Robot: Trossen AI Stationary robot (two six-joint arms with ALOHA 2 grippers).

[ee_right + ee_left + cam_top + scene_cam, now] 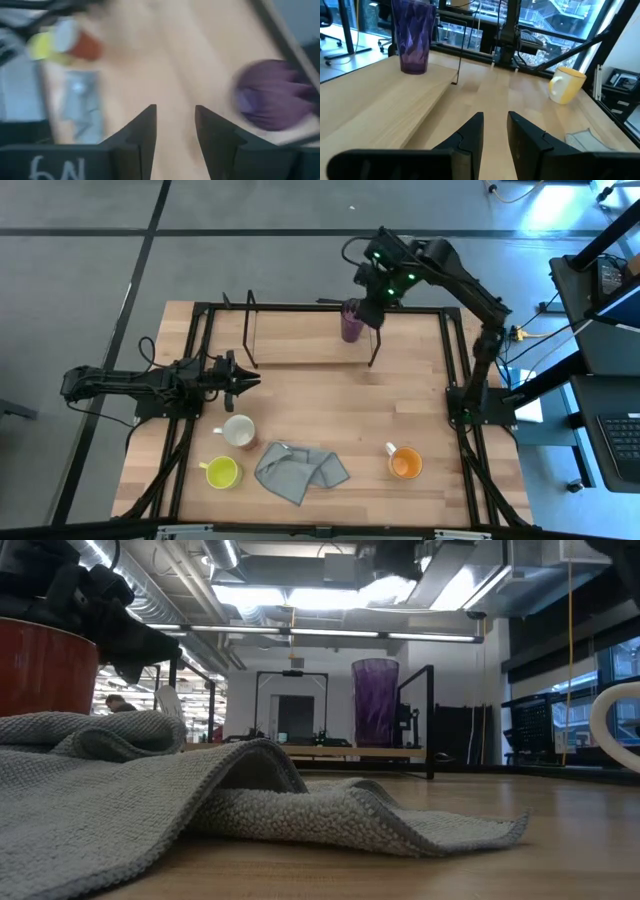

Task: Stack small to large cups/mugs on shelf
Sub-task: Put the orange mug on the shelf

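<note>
High view: the purple tumbler (pixel 351 320) stands upright on the shelf (pixel 300 348), at upper centre of the frame near the rack's right end. The right claw (pixel 377 298) hangs just beside and above the tumbler, apart from it. The left claw (pixel 243 377) waits left of centre, over bare counter (pixel 330 405). The white mug (pixel 238 430), yellow-green mug (pixel 221 472) and orange mug (pixel 404 463) sit along the lower part of the frame, off the shelf, with a grey cloth (pixel 300 469) between them.

Low view: the tumbler (pixel 375 702) stands alone on the shelf at centre, nothing gripping it. The cloth (pixel 200 800) fills the foreground.

Left wrist view: the left claw (pixel 495 131) stands open and empty, with the tumbler (pixel 413 35) at upper left.

Right wrist view: the right claw (pixel 175 127) is parted and holds nothing; the tumbler (pixel 272 95) lies off to the right, clear of the fingers.

Judgement: the tumbler appears placed and released; three mugs remain. The next move calls for a claw to reach a mug in the lower frame, grip it and carry it to the shelf beside the tumbler in size order.
</note>
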